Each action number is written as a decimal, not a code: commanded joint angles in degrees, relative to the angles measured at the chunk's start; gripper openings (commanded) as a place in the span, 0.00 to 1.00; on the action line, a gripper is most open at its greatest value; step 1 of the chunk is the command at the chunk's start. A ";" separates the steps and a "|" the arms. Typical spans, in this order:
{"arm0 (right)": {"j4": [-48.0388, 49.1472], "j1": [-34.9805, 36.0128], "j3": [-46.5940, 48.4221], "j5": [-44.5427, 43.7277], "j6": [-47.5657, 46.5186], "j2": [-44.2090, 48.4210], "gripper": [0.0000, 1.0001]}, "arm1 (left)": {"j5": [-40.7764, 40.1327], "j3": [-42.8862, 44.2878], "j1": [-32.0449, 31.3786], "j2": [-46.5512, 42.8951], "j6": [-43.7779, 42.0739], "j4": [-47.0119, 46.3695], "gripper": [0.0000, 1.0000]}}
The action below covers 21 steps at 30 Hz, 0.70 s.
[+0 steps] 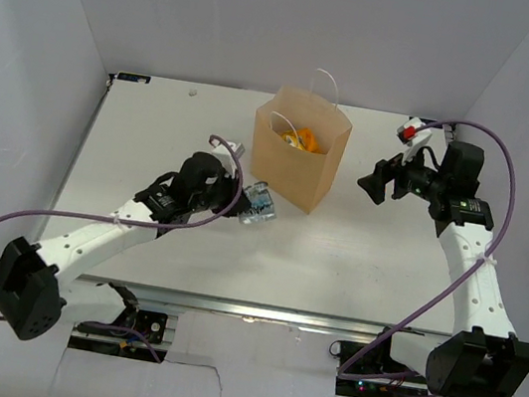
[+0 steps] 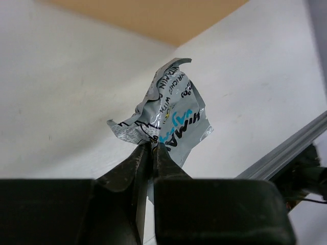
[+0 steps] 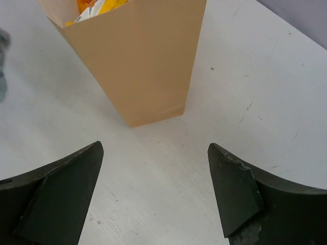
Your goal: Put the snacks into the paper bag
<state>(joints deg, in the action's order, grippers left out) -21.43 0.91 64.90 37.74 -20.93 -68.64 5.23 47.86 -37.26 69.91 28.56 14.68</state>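
Kraft paper bag [image 1: 298,159] is standing upright on the white worktop [image 1: 153,141], mid-width and nearer the far edge, with its mouth open and white cord handles sticking up.

Around it:
- A small red-and-white mount [image 1: 411,133] is sitting on top of the right wrist. It's part of the arm itself.
- An aluminium rail [image 1: 257,310] is running along the near edge.
- A purple cable [image 1: 227,147] is looping over the left wrist, and another is arcing over the right arm.
- The bag's tan wall is rising between the held pack and the bag opening.

Bag contents: orange and yellow packets [image 1: 304,141] are showing just below the rim. The right wrist view is also catching them at the top [image 3: 94,6].

Left jaws are pinching tight on the bottom edge of a grey-blue pack [image 2: 171,120]. It's crumpled silver-grey foil with black and blue lettering, sticking up beyond the jaw tips. The pack is hanging near the worktop centre, just beside the bag's left near corner [image 1: 259,203]. It's clear of the worktop.

Right jaws are spread wide and gripping nothing, pointing at the bag's right side from nearby.
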 commanded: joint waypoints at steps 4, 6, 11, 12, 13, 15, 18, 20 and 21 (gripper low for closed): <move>-0.63 -0.20 -2.59 0.94 -2.62 1.23 0.89 | -4.00 18.28 0.43 -5.23 -7.97 -0.53 0.02; -0.63 -0.20 -3.29 1.02 -2.80 1.14 0.89 | -3.92 23.75 0.60 -2.08 -9.74 -0.35 0.02; -0.45 -0.20 -4.43 1.11 -3.07 1.58 0.89 | -1.64 42.70 1.31 8.20 -13.52 -1.67 0.02; -0.37 -0.20 -4.61 1.11 -3.07 1.67 0.89 | -1.20 45.54 1.57 10.57 -13.79 -1.50 0.02; -0.37 -0.20 -4.87 1.11 -3.07 1.84 0.89 | -0.76 48.53 2.18 15.64 -14.05 -0.45 0.02; -0.28 -0.20 -5.22 1.20 -2.98 2.11 0.89 | 0.21 57.29 2.71 20.94 -15.28 1.22 0.02; -0.54 -0.20 -5.93 1.11 -2.80 2.90 0.89 | 1.79 65.14 3.77 29.30 -16.42 4.30 0.03; -0.72 -0.20 -6.54 0.59 -2.80 3.69 0.89 | 1.71 66.75 3.94 32.73 -16.69 5.27 0.03; -0.98 -0.20 -6.81 0.50 -2.98 3.86 0.89 | 1.62 67.28 4.38 33.36 -16.60 5.36 0.03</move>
<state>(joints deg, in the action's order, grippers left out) -22.65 0.86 58.70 37.69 -23.14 -66.76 5.45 112.49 -33.80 101.67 13.74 15.22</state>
